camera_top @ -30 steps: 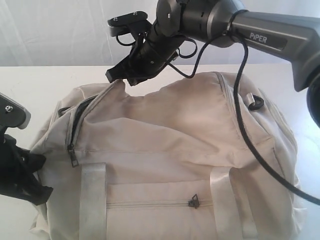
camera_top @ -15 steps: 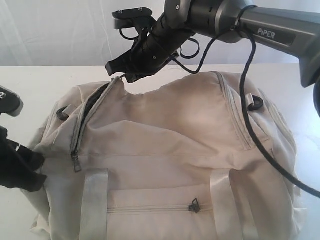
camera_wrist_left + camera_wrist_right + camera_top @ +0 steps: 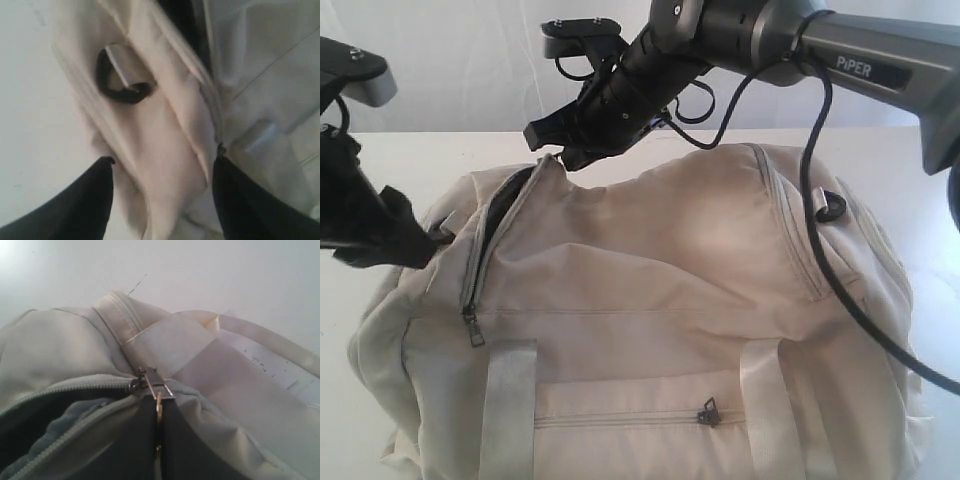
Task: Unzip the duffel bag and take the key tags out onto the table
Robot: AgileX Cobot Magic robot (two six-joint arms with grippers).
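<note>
bag: big beige duffel bag [image 3: 670, 260] sitting flat on the white table [image 3: 335, 430], filling most of it, front pocket facing me

right gripper [image 3: 555, 152]: down on the top of the bag at the far end of the side zipper, pinched tight on the little metal zipper pull [image 3: 158, 407]

side zipper [image 3: 480, 250]: partly undone, dark slit of lining showing along the upper stretch

left gripper [image 3: 164, 170]: off the bag's left end, jaws spread wide, a fold of the bag's fabric showing between them; can't say if either finger touches it

D-ring [image 3: 122, 87]: dark ring on the bag's end, just beyond the left gripper

front pocket zipper [image 3: 620, 415]: zipped shut, puller near the right strap [image 3: 760, 400]
</note>
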